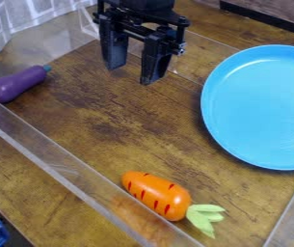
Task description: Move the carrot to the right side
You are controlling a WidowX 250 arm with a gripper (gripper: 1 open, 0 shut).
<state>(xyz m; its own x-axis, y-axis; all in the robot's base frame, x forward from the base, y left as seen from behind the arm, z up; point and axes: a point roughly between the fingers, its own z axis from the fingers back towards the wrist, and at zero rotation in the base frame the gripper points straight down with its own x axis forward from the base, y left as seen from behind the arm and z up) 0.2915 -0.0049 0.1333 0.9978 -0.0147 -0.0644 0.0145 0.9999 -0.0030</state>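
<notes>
The carrot (158, 194) is glossy orange with short dark stripes and a pale green leafy top (206, 219). It lies near the front edge of the wooden table, its top pointing right. My gripper (132, 72) hangs at the back centre, well behind the carrot and apart from it. Its two dark fingers (113, 53) point down with a gap between them and nothing held, so it is open.
A large blue plate (262, 106) lies at the right. A purple eggplant toy (19, 83) rests at the left. A clear plastic wall (59, 164) runs along the front and left sides of the table.
</notes>
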